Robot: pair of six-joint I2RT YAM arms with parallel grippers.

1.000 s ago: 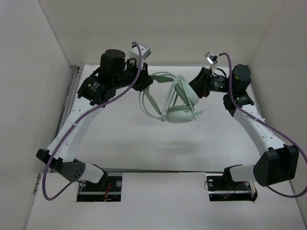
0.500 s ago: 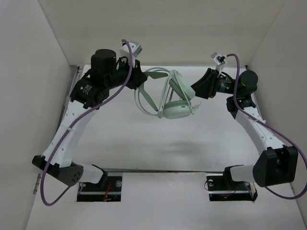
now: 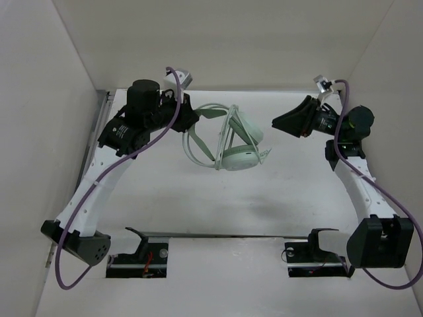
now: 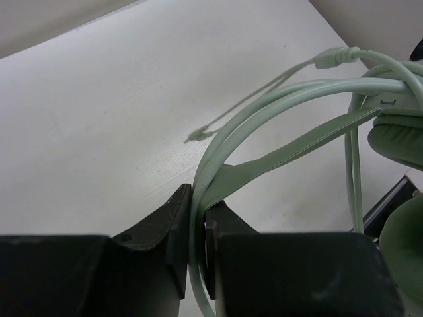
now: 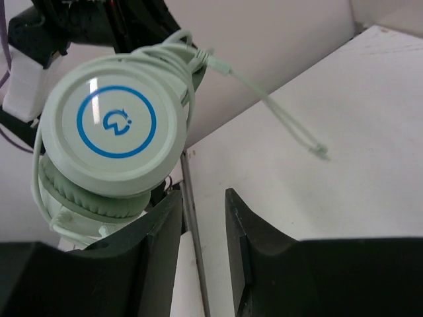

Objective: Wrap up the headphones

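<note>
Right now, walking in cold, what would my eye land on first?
The mint-green headphones stand out first, hanging between the two arms from the left gripper, which pinches the headband. One earcup shows a bright blue ring logo and faces the right gripper, which sits open and apart from it.

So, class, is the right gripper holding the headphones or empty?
Empty: the right gripper shows a bare gap; the headphones hang clamped in the left gripper.

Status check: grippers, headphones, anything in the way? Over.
Left gripper shut on the headphones at the headband, holding them up. Right gripper open, empty, clear of them. Cable end dangling loose. Nothing in the way.
</note>
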